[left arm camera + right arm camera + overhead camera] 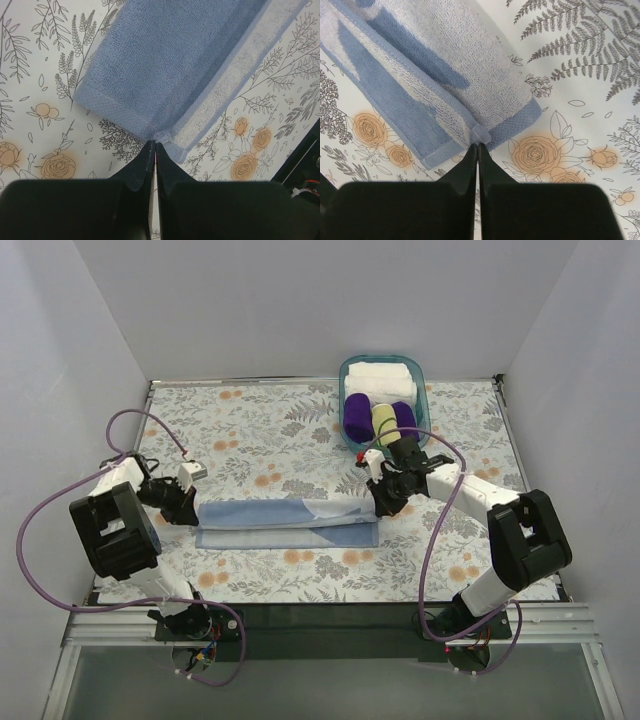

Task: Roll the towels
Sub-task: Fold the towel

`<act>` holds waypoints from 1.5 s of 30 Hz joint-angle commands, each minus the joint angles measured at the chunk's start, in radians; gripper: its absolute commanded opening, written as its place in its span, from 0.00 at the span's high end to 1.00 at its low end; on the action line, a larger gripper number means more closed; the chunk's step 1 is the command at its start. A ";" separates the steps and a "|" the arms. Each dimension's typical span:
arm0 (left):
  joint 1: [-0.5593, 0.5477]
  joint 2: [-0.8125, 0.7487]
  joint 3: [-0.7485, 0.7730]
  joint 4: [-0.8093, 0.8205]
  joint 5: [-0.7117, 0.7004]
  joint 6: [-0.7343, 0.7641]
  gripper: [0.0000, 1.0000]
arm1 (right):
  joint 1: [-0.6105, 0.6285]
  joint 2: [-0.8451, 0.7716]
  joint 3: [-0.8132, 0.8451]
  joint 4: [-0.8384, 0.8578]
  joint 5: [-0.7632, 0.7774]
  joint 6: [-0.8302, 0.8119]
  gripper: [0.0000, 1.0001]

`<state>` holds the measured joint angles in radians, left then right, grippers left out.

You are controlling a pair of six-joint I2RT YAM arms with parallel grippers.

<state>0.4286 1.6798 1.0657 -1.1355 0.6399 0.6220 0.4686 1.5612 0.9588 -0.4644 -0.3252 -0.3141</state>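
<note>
The light blue towel (285,520) lies folded into a long strip across the middle of the floral table. My left gripper (185,508) is at its left end. In the left wrist view the jaws (154,145) are shut on the corner of the towel's (170,65) upper layer. My right gripper (380,505) is at its right end. In the right wrist view the jaws (478,146) are shut on a bunched corner of the towel (445,75). The pale yellow-green towel (383,418) sits rolled in the basket.
A teal basket (424,390) stands at the back right, holding white folded towels (380,380) and deep purple rolls (357,415) beside the yellow-green roll. White walls enclose the table on three sides. Purple cables loop off both arms.
</note>
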 commanded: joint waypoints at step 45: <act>0.013 -0.060 -0.075 0.010 -0.109 0.099 0.84 | 0.108 -0.065 -0.008 -0.149 -0.031 -0.075 0.89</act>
<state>0.4362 1.6604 0.9604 -1.1202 0.5190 0.6933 0.5720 1.5867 0.9501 -0.5762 -0.3397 -0.3603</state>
